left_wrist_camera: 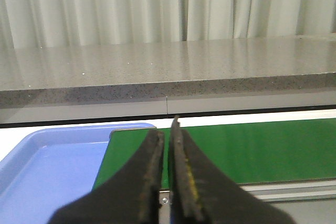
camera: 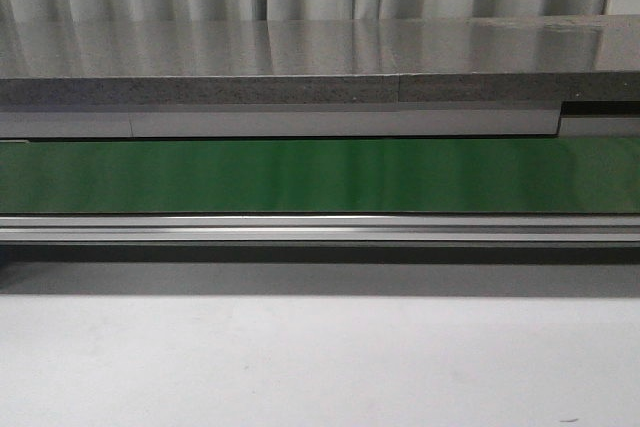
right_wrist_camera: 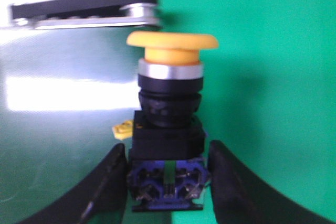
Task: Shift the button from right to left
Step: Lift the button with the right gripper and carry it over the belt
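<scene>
Your right gripper (right_wrist_camera: 168, 182) is clamped on the dark base of the button (right_wrist_camera: 169, 124), its yellow cap pointing to twelve o'clock over the green belt (right_wrist_camera: 273, 77). Your left gripper (left_wrist_camera: 168, 177) has its jaws nearly together, holding nothing, above the belt's end beside a blue tray (left_wrist_camera: 47, 171).

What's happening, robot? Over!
Right gripper shut on the button, above the green belt. Left gripper shut, empty, near the blue tray. Nothing seen blocking.

Yellow-capped, black-and-blue-bodied button (right_wrist_camera: 169, 124), plain green belt (camera: 320, 175), blue tray (left_wrist_camera: 47, 166), speckled grey counter (left_wrist_camera: 157, 72).
</scene>
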Motion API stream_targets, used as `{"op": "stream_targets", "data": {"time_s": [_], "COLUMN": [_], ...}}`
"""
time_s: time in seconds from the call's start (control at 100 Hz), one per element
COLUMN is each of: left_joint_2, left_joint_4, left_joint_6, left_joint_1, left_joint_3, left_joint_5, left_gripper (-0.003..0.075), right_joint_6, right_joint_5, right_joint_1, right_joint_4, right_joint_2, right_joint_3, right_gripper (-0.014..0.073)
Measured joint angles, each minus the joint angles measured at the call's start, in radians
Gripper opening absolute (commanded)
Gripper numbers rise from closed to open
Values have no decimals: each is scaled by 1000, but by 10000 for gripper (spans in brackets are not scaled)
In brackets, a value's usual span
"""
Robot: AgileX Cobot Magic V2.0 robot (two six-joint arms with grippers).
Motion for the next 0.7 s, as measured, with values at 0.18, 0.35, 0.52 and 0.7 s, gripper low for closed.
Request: {"op": "stream_targets", "data": {"time_s": [0.18, 0.35, 0.52, 0.7], "left_joint_2": [0, 0, 0, 0], "left_joint_4": [0, 0, 0, 0], "left_joint_6": [0, 0, 0, 0], "left_joint_1": [0, 0, 0, 0], "left_joint_3": [0, 0, 0, 0], "left_joint_5": [0, 0, 0, 0], "left_gripper": [5, 5, 5, 5], "right_joint_6": [0, 0, 0, 0], "right_joint_5": [9, 9, 13, 13], "right_joint_1": [51, 62, 62, 62], "right_joint_4": [4, 6, 6, 6], "right_joint_2": [0, 0, 0, 0], "right_joint_3": [18, 62, 84, 84], "right_gripper": [203, 205, 270, 500]}}
